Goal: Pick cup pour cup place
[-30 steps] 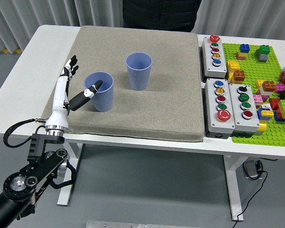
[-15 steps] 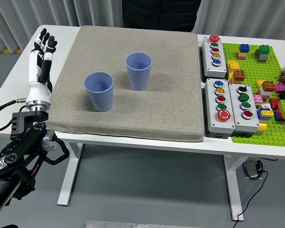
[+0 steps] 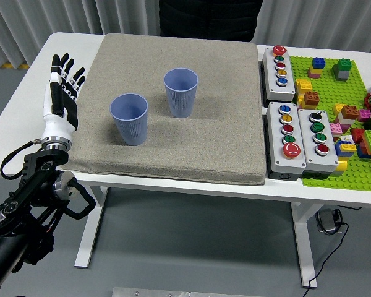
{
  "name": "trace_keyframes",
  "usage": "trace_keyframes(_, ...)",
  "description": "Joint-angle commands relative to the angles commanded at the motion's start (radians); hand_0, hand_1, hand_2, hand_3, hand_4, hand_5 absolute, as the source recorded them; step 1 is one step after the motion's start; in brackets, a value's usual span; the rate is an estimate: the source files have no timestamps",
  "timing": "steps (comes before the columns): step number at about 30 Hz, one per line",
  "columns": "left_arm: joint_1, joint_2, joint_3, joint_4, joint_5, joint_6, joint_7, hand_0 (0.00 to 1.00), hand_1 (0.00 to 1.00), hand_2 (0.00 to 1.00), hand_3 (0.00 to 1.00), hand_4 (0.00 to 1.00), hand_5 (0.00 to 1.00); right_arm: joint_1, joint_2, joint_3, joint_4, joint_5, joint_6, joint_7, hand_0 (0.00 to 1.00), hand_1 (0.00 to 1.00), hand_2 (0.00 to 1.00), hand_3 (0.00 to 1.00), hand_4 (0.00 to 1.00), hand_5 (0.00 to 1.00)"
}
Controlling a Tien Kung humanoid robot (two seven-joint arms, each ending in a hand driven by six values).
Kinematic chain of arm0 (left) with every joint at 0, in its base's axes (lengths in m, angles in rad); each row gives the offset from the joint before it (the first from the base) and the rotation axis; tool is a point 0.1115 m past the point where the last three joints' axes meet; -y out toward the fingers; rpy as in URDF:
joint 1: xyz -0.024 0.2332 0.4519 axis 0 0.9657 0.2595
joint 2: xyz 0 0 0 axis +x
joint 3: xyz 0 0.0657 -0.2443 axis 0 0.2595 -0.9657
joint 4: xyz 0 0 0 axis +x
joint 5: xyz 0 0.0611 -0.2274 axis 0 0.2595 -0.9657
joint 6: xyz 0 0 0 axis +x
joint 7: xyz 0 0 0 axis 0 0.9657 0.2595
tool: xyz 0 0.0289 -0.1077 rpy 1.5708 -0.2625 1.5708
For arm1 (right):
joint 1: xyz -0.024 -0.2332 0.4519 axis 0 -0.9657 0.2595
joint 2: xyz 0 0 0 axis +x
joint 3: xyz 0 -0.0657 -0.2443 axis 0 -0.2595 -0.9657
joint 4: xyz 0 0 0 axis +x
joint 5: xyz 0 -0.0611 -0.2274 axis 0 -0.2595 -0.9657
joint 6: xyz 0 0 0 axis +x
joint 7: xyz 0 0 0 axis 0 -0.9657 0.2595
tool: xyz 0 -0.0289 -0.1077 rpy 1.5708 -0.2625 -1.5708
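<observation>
1. Since half a second ago, the left hand (image 3: 63,83) has drifted a little down and toward the mat from its raised spot at the table's left edge; a second ago its fingers were at the nearer cup, and both cups stand exactly where they stood then.
2. Now the left hand is upright, black-tipped fingers (image 3: 66,60) spread and pointing away from the robot, clasping nothing, poised over the left border of the grey felt mat (image 3: 204,117).
3. To its right, near but clearly apart, stands the nearer blue ribbed plastic cup (image 3: 130,119), upright with its long axis vertical and its mouth open upward.
4. Beyond that cup, further right and further from the robot, stands the second blue ribbed plastic cup (image 3: 181,92), also upright; the two are close but not touching.
5. As far as this view looks into them, both cups appear empty.
6. The right arm is out of sight, so the left hand is the only candidate, and the nearer cup has already been let go.
7. My reading: the hand has withdrawn from the cup and stays open at the mat's left edge.
</observation>
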Motion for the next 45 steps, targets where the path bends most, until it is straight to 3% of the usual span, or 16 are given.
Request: trace_keyframes(45,0.039,0.0,0.007,-0.026,0.013,0.019,0.005,0.862,0.849,0.953,0.911,0.755,0.998,-0.015,0.006,0.001,0.002,0.002,-0.002,-0.003,0.699,0.703,0.646,0.626,0.009,0.307)
